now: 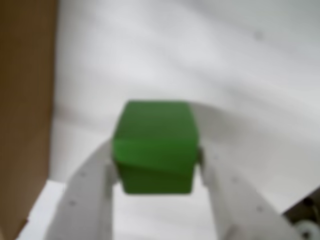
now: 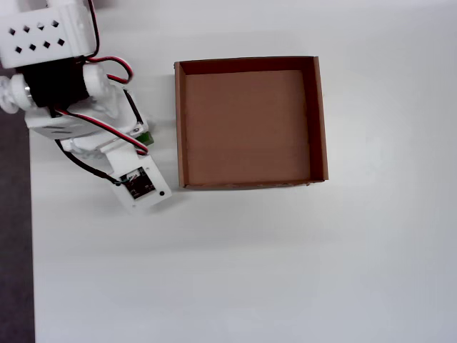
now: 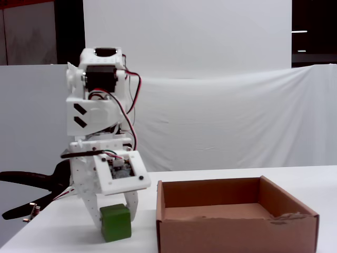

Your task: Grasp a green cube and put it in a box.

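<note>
I'm looking at a staged robotics test setup, like a lab: a bare white desk [image 3: 221, 176] beneath the end effector [image 3: 113, 216], a white cloth backdrop [image 3: 221, 116] hung behind it, dark room beyond.

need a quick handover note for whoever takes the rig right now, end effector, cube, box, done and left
End effector: shut on the green cube, a finger on each side in the wrist view.
Green cube: in the fixed view it sits low, at or just above the table, left of the box; whether it is lifted cannot be told. In the overhead view the arm hides nearly all of it.
Box: empty, beside the arm.
Done: the grasp.
Left: lift the cube, carry it over the near wall, release it in the box.
</note>
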